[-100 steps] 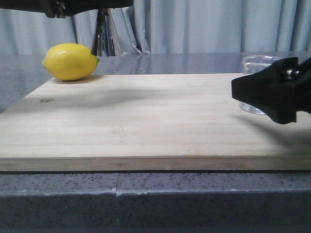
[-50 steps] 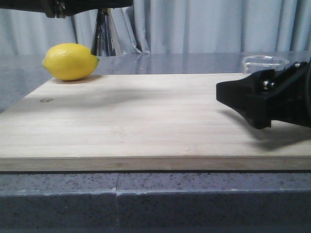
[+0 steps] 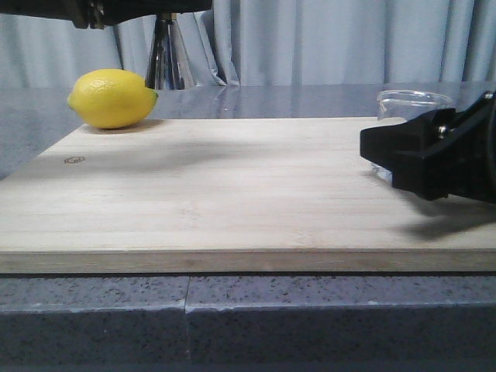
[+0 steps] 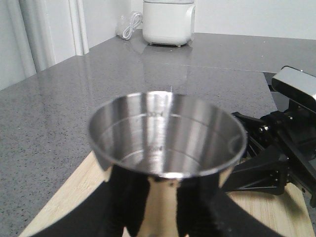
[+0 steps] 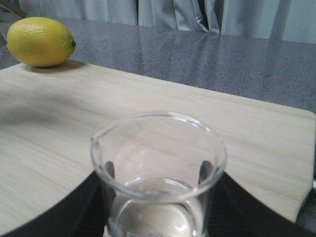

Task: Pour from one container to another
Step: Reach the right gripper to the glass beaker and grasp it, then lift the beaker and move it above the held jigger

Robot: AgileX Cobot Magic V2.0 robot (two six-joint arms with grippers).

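Note:
The clear glass beaker [image 5: 158,190] stands upright between my right gripper's [image 5: 157,173] black fingers [image 5: 94,197], which press on both of its sides. In the front view only the beaker's rim [image 3: 415,97] shows, behind the right gripper [image 3: 380,151], low over the right end of the wooden board [image 3: 232,186]. The steel jigger [image 4: 165,133] is upright with its mouth up and looks empty. My left gripper [image 4: 165,197] is shut on its narrow waist. From the front the jigger [image 3: 170,58] hangs under the left gripper [image 3: 167,12] at the back left.
A yellow lemon [image 3: 112,98] lies on the board's far left corner, just to the left of the jigger. The board rests on a grey speckled counter [image 3: 310,97] with a curtain behind. A white appliance [image 4: 168,22] stands far off on the counter.
My right gripper moved left along the board, then drew back a little to the right. The beaker's rim has shifted slightly left. The left arm and jigger have not moved.

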